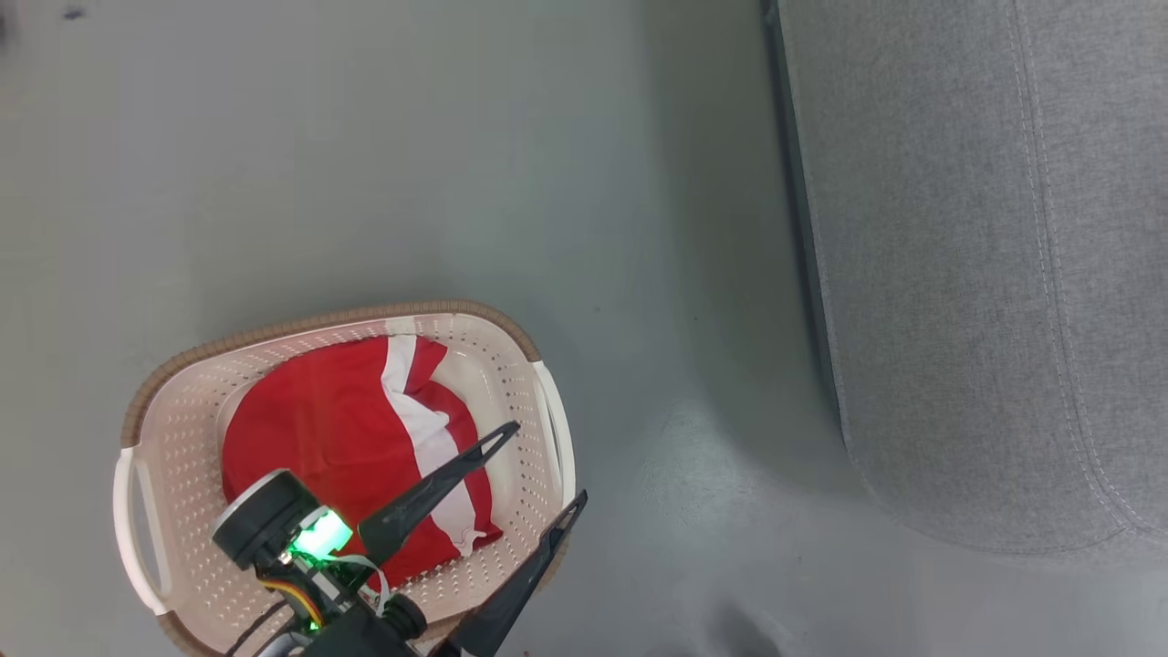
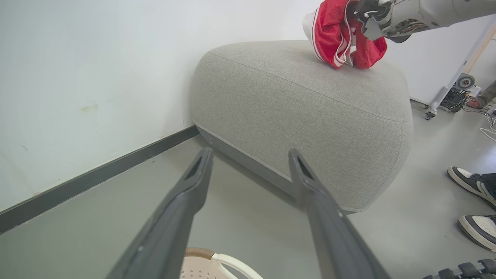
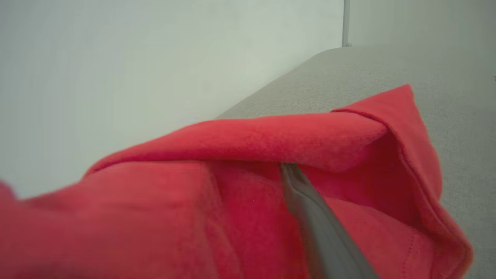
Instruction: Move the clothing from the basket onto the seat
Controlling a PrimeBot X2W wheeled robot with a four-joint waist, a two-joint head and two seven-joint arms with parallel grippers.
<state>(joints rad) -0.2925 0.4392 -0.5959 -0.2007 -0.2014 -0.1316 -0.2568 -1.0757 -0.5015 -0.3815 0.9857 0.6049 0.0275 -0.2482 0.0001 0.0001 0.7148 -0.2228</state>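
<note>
A red and white garment of the clothing (image 1: 319,429) lies in the cream basket (image 1: 511,365) on the floor at the lower left. My left gripper (image 1: 547,461) hangs open and empty above the basket's right side; its fingers (image 2: 250,152) point toward the grey seat (image 2: 302,108). A second red garment (image 2: 329,35) rests bunched on the seat's top, with my right gripper (image 2: 354,35) buried in it. In the right wrist view this garment (image 3: 232,139) drapes over one dark finger (image 3: 310,221) and hides the other. The seat (image 1: 958,274) fills the right side.
Grey floor (image 1: 684,411) separates basket and seat. A white wall with a dark baseboard (image 2: 97,178) runs behind the seat. A person's two shoes (image 2: 472,184) stand to the seat's right. A wheeled stand and cables (image 2: 461,81) sit farther back.
</note>
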